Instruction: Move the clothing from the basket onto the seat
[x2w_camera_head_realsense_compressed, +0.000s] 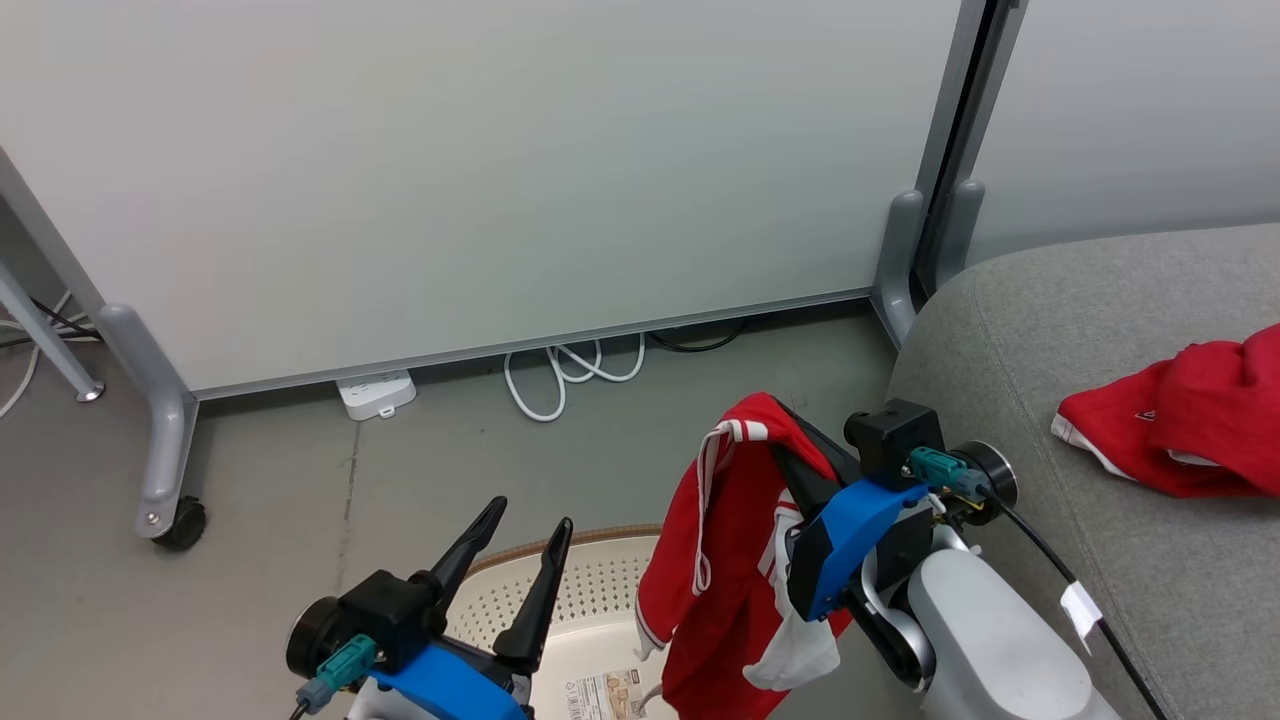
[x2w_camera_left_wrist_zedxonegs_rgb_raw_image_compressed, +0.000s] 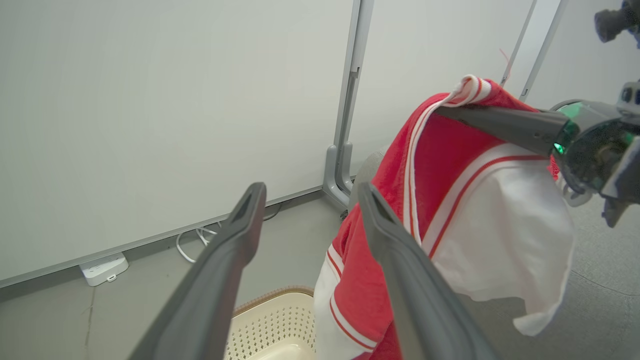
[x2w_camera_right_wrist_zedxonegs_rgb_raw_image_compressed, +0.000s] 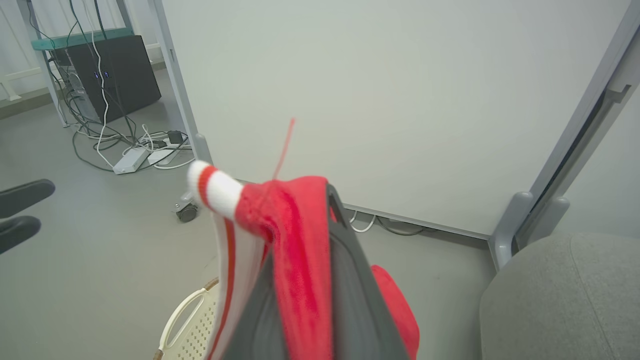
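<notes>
1. My right claw (x2w_camera_head_realsense_compressed: 780, 425) is clamped shut on a red jersey (x2w_camera_head_realsense_compressed: 730, 530) right at its top edge, where the white striped trim folds over the fingers. From the right wrist view the cloth is bunched over the claw (x2w_camera_right_wrist_zedxonegs_rgb_raw_image_compressed: 320, 210) and drapes down both sides.
2. The red jersey (x2w_camera_left_wrist_zedxonegs_rgb_raw_image_compressed: 440, 145) hangs free in the air, with some white fabric (x2w_camera_head_realsense_compressed: 800, 650) dangling from its lower part. It looks big and pale in the left wrist view (x2w_camera_left_wrist_zedxonegs_rgb_raw_image_compressed: 505, 240).
3. It hangs over the right end of the basket (x2w_camera_head_realsense_compressed: 590, 590), between the basket and the sofa (x2w_camera_head_realsense_compressed: 1050, 330), and isn't touching the sofa.
4. My left claw (x2w_camera_head_realsense_compressed: 530, 515) is spread wide with nothing in it, fingers pointing up, parked above the basket's left part. In its own wrist view the claw (x2w_camera_left_wrist_zedxonegs_rgb_raw_image_compressed: 311, 190) frames the floor and the basket rim (x2w_camera_left_wrist_zedxonegs_rgb_raw_image_compressed: 270, 325).
5. A second red piece (x2w_camera_head_realsense_compressed: 1190, 420) is lying crumpled on the sofa cushion, well apart from the one I'm holding.
6. The bit of basket floor I can see has a paper label on it. The rest is hidden behind my arms and the jersey.
7. Background stuff: a big pale partition panel (x2w_camera_head_realsense_compressed: 500, 170) on a wheeled foot, plus a white power strip (x2w_camera_head_realsense_compressed: 377, 392) and a looped white cable (x2w_camera_head_realsense_compressed: 560, 375) on the grey floor under it.
</notes>
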